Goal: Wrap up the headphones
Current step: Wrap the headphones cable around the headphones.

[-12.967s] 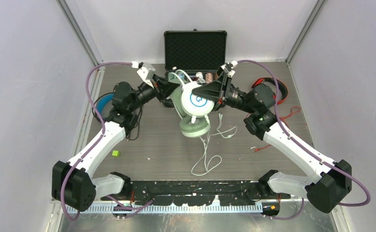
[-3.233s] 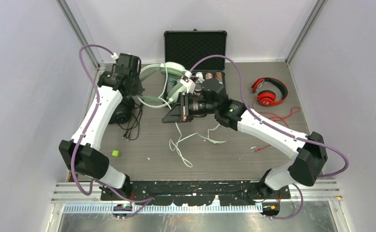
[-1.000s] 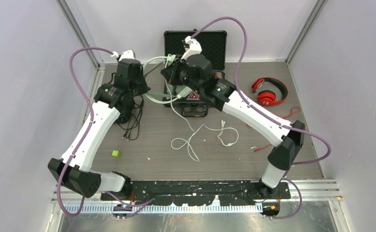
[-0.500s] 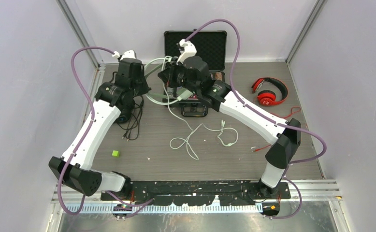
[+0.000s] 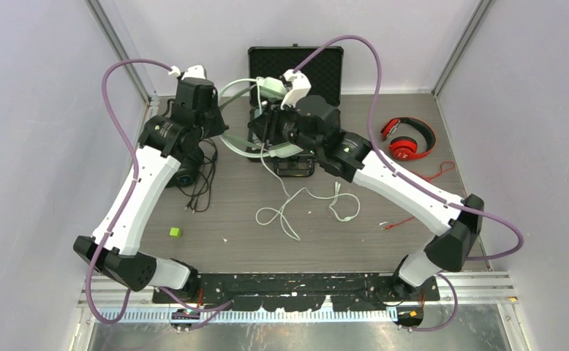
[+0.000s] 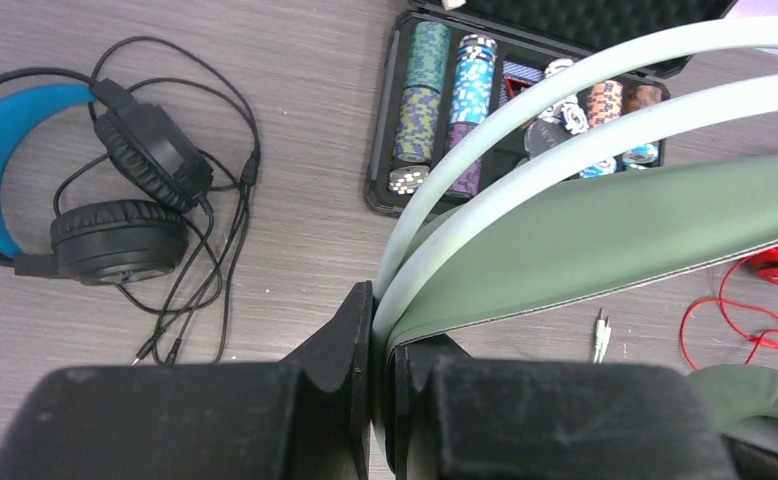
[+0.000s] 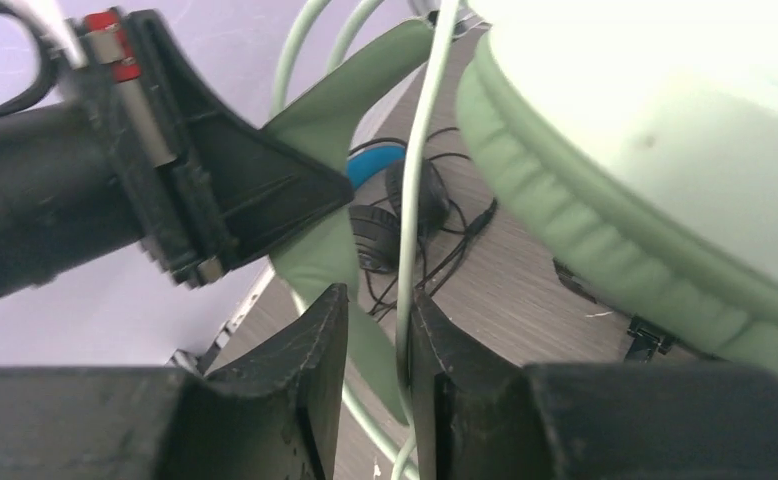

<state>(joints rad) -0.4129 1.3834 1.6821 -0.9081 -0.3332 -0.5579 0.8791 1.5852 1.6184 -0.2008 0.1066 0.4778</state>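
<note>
The mint-green headphones [image 5: 270,86] hang in the air over the back of the table, in front of the case. My left gripper [image 5: 219,131] is shut on their headband [image 6: 585,220]. Their white cable [image 5: 296,201] drops from the ear cup [image 7: 665,150] and lies in loops on the table. My right gripper [image 7: 378,330] is slightly open; the cable [image 7: 410,230] runs between its jaws against the right finger. The black headphones [image 6: 115,200] lie at the left under my left arm. The red headphones [image 5: 408,139] lie at the back right with their red cable [image 5: 428,179].
An open black case [image 5: 295,73] with rows of poker chips [image 6: 445,100] stands at the back centre. A small green block [image 5: 173,232] lies front left. The white cable's jack plug [image 6: 601,335] rests on the table. Walls close in on both sides.
My right gripper has swung a little right and down around the headphones, and its elbow has moved outwards to the right. My left gripper has kept its hold on the headband.
</note>
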